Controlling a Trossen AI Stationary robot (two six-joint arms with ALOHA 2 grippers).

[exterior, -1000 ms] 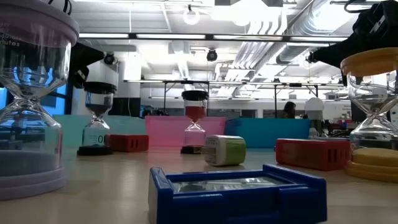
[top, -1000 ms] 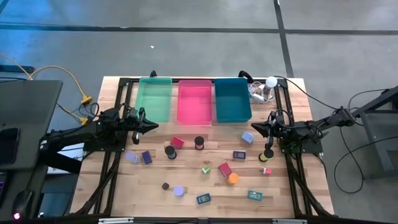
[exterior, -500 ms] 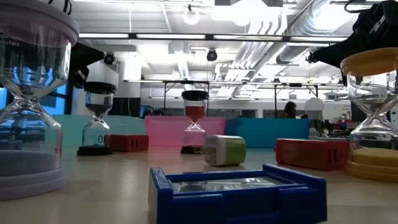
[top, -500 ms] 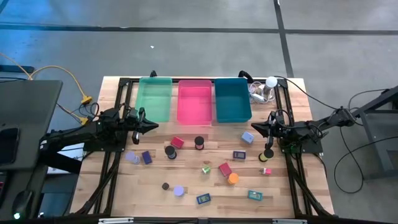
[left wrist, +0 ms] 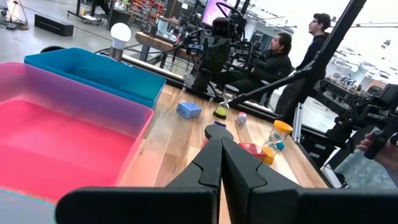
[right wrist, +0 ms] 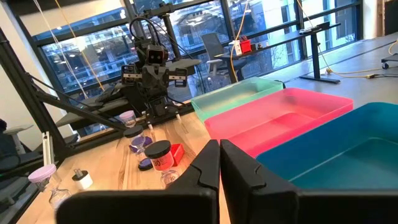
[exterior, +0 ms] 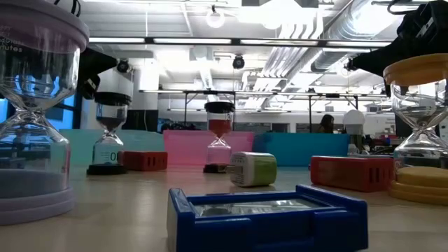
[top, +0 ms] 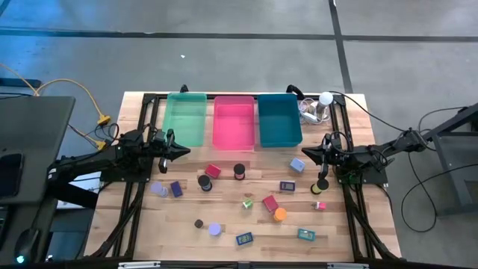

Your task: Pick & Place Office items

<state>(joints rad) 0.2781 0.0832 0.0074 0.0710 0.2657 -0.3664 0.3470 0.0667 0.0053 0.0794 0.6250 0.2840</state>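
Note:
Small office items lie scattered on the wooden table: sand timers with black [top: 205,181], lavender [top: 214,229] and orange [top: 279,214] caps, and red [top: 213,171], purple [top: 176,188], blue [top: 244,239], green [top: 247,202] and teal [top: 306,234] blocks. My left gripper [top: 184,152] hangs shut and empty at the left, near the green bin [top: 185,118]. My right gripper [top: 305,152] hangs shut and empty at the right, near the teal bin [top: 278,119]. In both wrist views the fingers [left wrist: 221,163] [right wrist: 219,163] are closed together.
The pink bin [top: 234,122] stands between the green and teal bins at the table's far edge. A white ball-topped clear gadget [top: 323,103] sits at the far right corner. People sit beyond the table [left wrist: 277,53]. Bare wood lies between the bins and the items.

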